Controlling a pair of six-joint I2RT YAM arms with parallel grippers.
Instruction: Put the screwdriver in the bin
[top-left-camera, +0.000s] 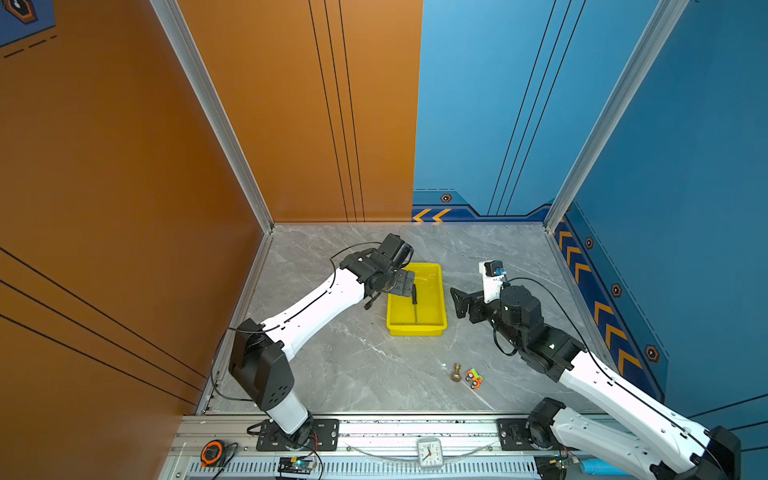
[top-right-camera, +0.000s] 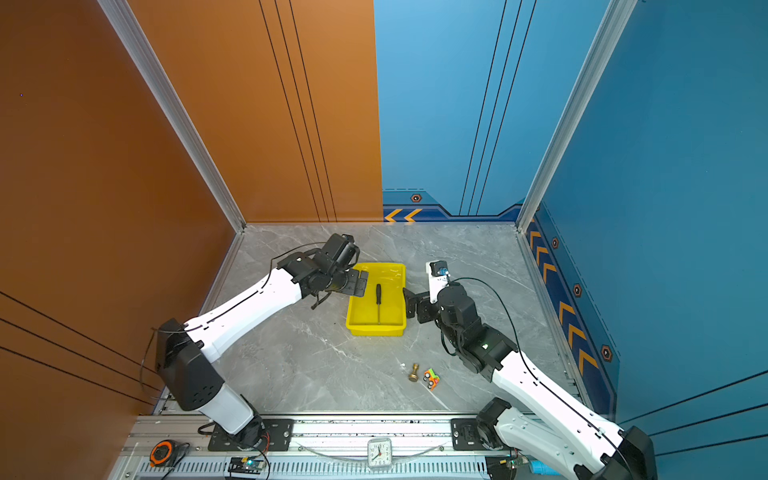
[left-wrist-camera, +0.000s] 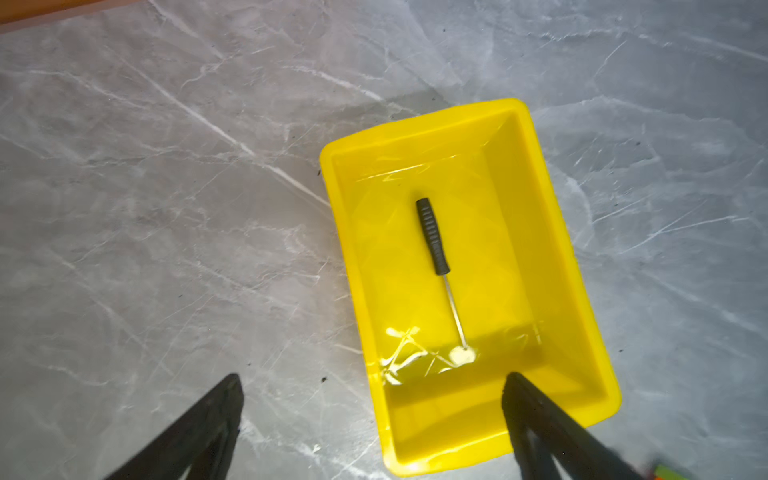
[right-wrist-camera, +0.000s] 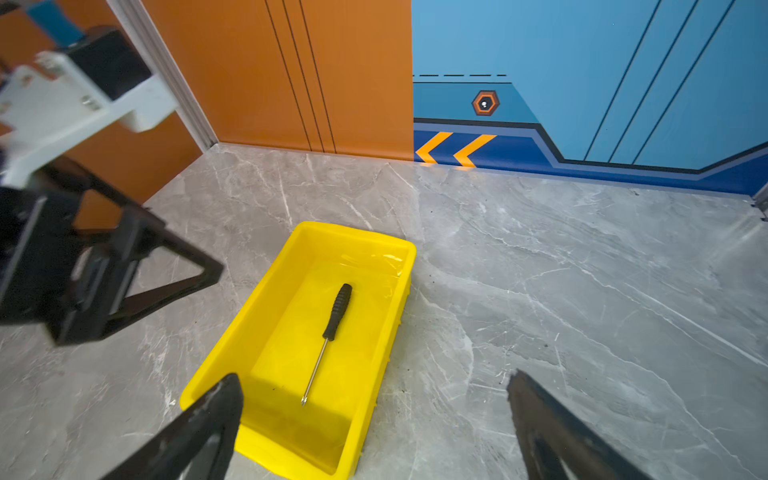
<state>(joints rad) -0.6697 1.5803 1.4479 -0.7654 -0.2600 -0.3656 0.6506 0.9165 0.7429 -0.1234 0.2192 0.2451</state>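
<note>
The screwdriver (top-left-camera: 414, 302) (top-right-camera: 378, 302), with a black handle and thin silver shaft, lies flat on the floor of the yellow bin (top-left-camera: 415, 331) (top-right-camera: 376, 331), along its length. Nothing touches it. My left gripper (top-left-camera: 404, 283) (top-right-camera: 360, 283) hangs over the bin's left rim, open and holding nothing. The left wrist view shows the screwdriver (left-wrist-camera: 432, 237) in the bin (left-wrist-camera: 559, 216) ahead of the spread left gripper (left-wrist-camera: 372, 377). My right gripper (top-left-camera: 457, 303) (top-right-camera: 409, 301) (right-wrist-camera: 375, 376) stands open just right of the bin (right-wrist-camera: 357, 235), facing the screwdriver (right-wrist-camera: 334, 316).
A small brass pawn-like piece (top-left-camera: 456, 372) and an orange-green toy car (top-left-camera: 474, 379) lie on the grey marble table in front of the bin. A clock (top-left-camera: 430, 454) and a tape measure (top-left-camera: 212, 453) sit on the front rail. Orange and blue walls enclose the table.
</note>
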